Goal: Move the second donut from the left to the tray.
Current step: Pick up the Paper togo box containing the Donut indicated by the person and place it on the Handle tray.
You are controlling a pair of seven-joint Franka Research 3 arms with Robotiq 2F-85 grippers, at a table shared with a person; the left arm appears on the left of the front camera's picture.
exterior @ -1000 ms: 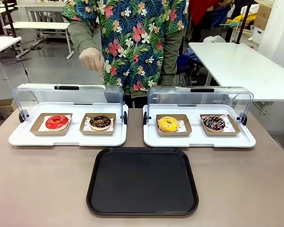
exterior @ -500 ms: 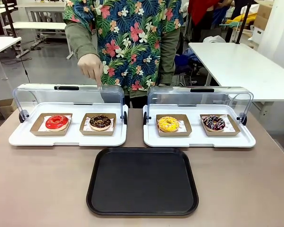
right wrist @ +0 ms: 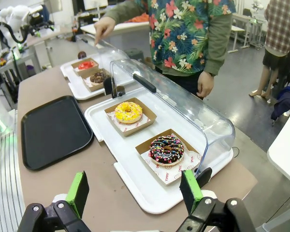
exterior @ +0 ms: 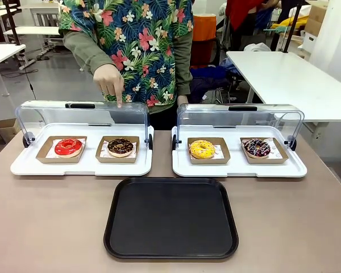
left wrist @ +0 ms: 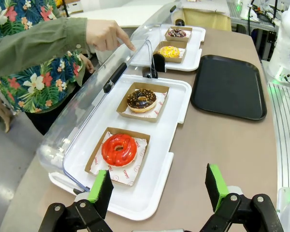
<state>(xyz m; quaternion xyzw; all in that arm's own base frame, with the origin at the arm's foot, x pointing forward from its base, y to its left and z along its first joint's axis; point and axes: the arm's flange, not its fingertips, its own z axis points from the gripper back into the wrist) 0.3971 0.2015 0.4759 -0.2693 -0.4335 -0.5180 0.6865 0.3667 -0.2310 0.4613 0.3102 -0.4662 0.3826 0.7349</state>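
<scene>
Pre-grasp: left gripper point(left wrist: 158, 186) and right gripper point(right wrist: 134, 189) both spread wide and empty.
I see the chocolate-brown frosted ring donut point(exterior: 120, 146) in its square brown cardboard holder point(exterior: 103, 157) on the left white tray point(exterior: 79, 167). It lies straight ahead of my left gripper, the nearer one, just beyond the red-glazed donut point(left wrist: 119, 149). The large flat black rectangular tray point(exterior: 170, 219) lies centre, on the robot's side. A person's hand point(exterior: 109, 79) points down above the clear lid point(exterior: 79, 114).

Readable text: no entries.
Small red print on the white paper point(left wrist: 129, 170) under the near red-glazed donut point(left wrist: 119, 149); I cannot make it out.
</scene>
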